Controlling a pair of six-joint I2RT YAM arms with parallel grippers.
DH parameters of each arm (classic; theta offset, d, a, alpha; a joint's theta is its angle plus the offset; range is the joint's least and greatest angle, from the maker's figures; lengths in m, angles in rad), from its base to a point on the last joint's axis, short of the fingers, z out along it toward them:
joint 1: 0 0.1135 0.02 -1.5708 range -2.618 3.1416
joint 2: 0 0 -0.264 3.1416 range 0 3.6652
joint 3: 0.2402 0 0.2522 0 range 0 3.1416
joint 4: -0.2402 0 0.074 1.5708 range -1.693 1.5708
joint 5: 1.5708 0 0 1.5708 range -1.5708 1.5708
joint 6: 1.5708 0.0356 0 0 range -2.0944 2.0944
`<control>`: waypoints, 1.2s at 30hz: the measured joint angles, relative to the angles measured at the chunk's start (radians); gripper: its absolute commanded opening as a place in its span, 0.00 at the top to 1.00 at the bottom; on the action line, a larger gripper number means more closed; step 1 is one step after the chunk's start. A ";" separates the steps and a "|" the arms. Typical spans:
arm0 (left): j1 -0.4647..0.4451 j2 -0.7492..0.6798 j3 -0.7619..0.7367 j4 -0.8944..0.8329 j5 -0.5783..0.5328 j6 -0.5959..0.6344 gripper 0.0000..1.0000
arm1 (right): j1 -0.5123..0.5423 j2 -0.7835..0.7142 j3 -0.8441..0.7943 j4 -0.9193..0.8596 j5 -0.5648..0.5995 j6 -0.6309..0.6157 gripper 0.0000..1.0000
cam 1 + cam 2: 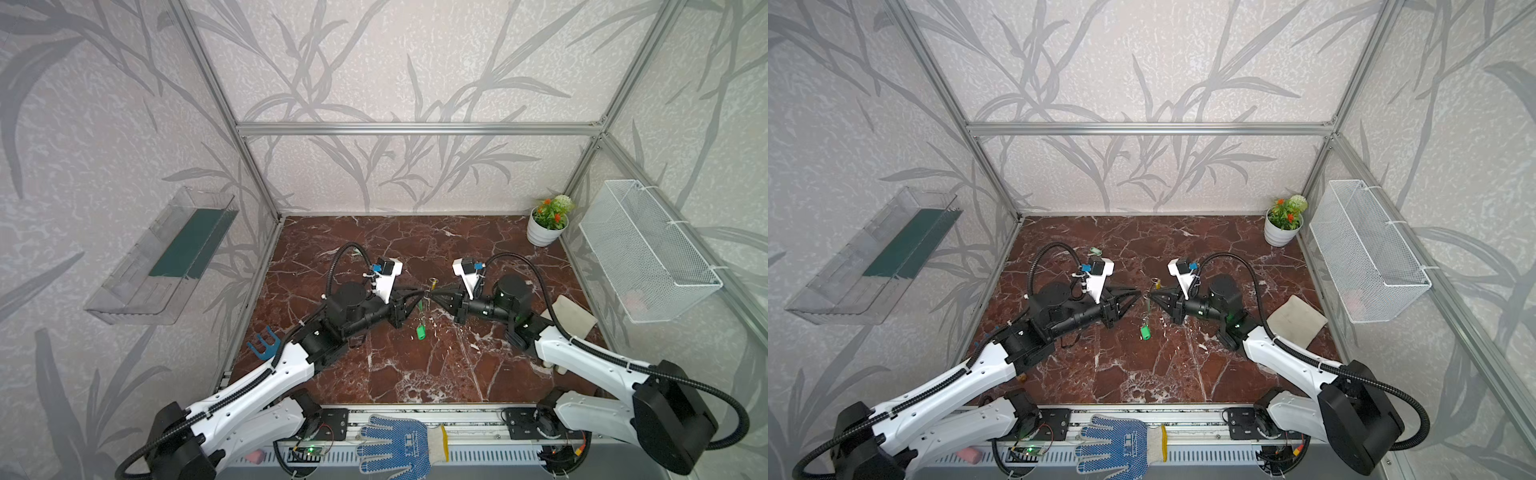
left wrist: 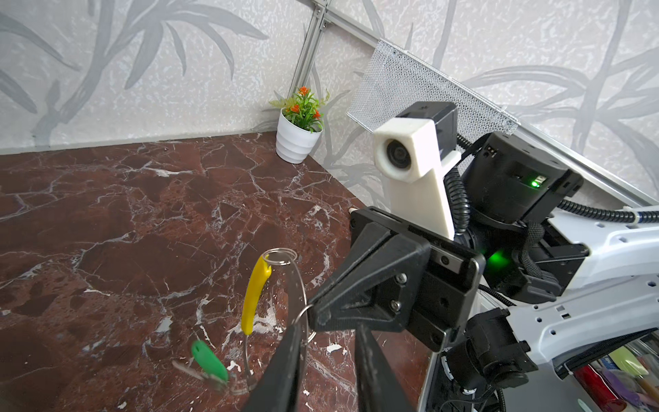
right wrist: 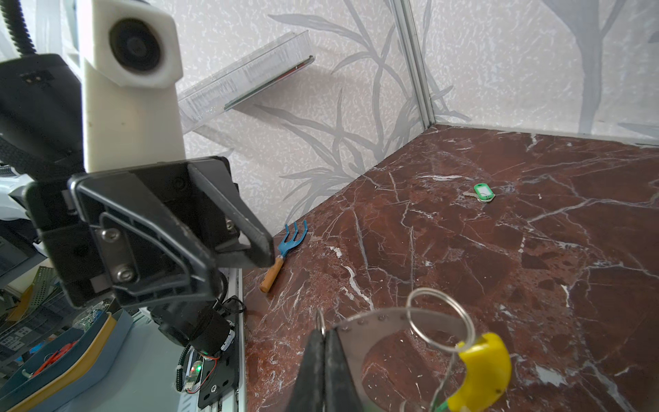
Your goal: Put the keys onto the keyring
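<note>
The keyring (image 2: pixel 301 285) hangs above the middle of the table, a thin grey band with a yellow sleeve (image 2: pixel 254 296) on one arc. One green key (image 2: pixel 210 360) dangles from its low end, seen in both top views (image 1: pixel 421 331) (image 1: pixel 1145 332). My right gripper (image 3: pixel 323 333) is shut on the perforated band (image 3: pixel 378 317) beside a small wire ring. My left gripper (image 2: pixel 328 326) faces it tip to tip, open, one finger (image 2: pixel 285 356) against the band. A second green key (image 3: pixel 482 192) lies on the table behind the left arm (image 1: pixel 1095 250).
A blue hand rake (image 3: pixel 290 239) lies by the left wall. A beige cloth (image 1: pixel 573 316) sits behind the right arm. A white plant pot (image 1: pixel 543 232) stands in the far right corner beside a mesh basket (image 1: pixel 648 253). A clear shelf (image 1: pixel 166 257) hangs left; a glove (image 1: pixel 395 444) lies in front.
</note>
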 measured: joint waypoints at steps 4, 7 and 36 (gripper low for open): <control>0.017 0.018 -0.011 0.008 0.013 -0.018 0.73 | -0.017 0.000 -0.004 0.035 -0.013 0.024 1.00; 0.036 0.048 -0.019 0.038 0.050 -0.041 0.73 | -0.035 0.005 -0.014 0.083 -0.034 0.049 1.00; 0.120 0.208 -0.038 0.362 0.363 -0.269 0.79 | -0.070 0.098 -0.023 0.304 -0.182 0.174 1.00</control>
